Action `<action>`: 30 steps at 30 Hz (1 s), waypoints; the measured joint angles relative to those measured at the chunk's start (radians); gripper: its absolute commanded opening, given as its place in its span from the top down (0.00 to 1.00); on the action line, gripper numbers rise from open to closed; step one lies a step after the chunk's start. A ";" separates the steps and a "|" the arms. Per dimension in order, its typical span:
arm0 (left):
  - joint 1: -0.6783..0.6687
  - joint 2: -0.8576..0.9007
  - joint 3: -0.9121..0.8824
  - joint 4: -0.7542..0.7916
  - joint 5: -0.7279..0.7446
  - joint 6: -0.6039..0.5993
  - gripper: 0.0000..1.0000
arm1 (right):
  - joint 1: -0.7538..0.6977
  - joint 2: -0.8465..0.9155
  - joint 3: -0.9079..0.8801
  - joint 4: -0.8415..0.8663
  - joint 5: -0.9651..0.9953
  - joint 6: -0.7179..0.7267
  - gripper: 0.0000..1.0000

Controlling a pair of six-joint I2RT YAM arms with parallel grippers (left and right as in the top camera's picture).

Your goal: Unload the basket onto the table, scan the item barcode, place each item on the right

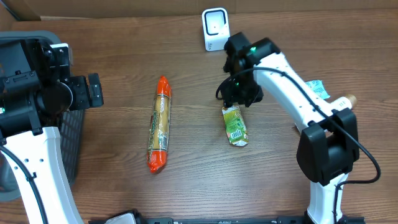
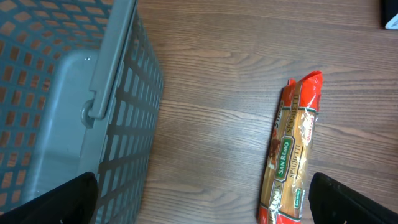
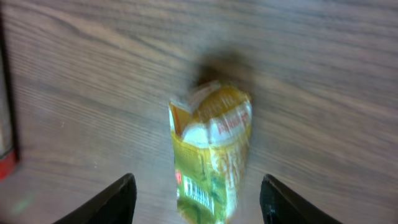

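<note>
Over the brown wooden table [image 1: 124, 56] the right gripper [image 1: 239, 94] hangs a little right of centre, fingers apart and holding nothing. Just under it the small yellow-green pouch [image 1: 235, 124] lies flat. It looks light, soft and crinkly, so I would pinch across its narrow middle, clear of the barcode [image 3: 198, 194].

On the brown wooden table [image 1: 193, 68], the grey plastic mesh basket [image 1: 73, 137] is set at the left edge. The long red-and-orange spaghetti packet [image 1: 160, 124] is laid lengthwise near the middle, well apart from it. The small yellow-green pouch [image 1: 236, 126] is laid further right, roughly parallel. The white box-shaped scanner [image 1: 215, 28] is stood behind both, at the far edge. The right gripper [image 1: 239, 94] is positioned over the pouch's far end, the left gripper [image 1: 93, 91] just right of the basket.
</note>
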 measured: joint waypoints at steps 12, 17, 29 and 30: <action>0.000 0.000 0.000 0.000 0.000 0.000 0.00 | 0.015 0.000 -0.216 0.196 0.042 -0.005 0.46; 0.000 0.000 0.000 0.000 0.000 0.000 0.01 | 0.016 0.000 -0.227 0.217 0.041 -0.028 0.63; 0.000 0.000 0.000 0.000 0.000 0.000 0.01 | 0.040 0.000 -0.229 0.233 0.059 -0.078 0.76; 0.000 0.000 0.000 0.000 0.000 0.000 0.01 | 0.042 0.000 -0.229 0.234 0.060 -0.090 0.75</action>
